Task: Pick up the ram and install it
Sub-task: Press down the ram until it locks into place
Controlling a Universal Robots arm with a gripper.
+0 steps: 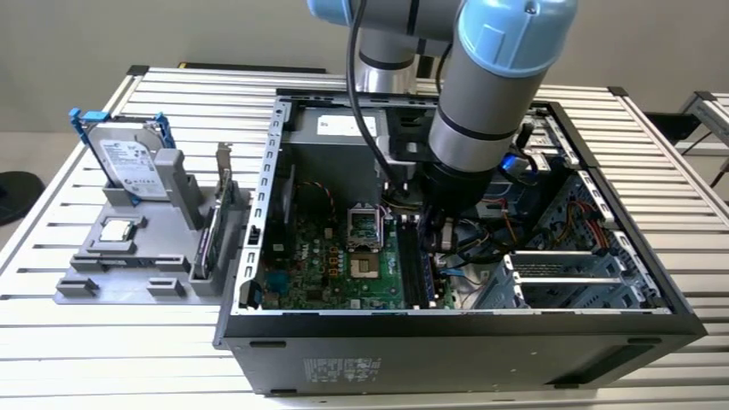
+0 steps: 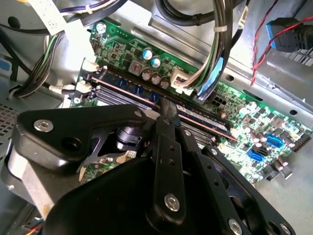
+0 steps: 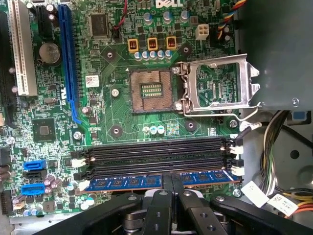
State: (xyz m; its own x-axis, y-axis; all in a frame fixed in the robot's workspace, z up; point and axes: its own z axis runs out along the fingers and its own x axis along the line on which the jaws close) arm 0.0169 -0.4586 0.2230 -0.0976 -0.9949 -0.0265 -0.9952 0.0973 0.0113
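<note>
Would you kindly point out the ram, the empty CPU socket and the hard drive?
ram [image 3: 127, 182]: first wrist view, its blue board beside the gripper.
CPU socket [image 3: 151, 90]: first wrist view, its contact field.
hard drive [image 1: 128, 162]: exterior view, its labelled face.

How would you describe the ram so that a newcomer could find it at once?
Look inside the open computer case, on the green motherboard, at the row of long memory slots. The ram is the blue stick standing in the outermost slot, with the claw at its middle. The neighbouring slots are black and empty.
</note>
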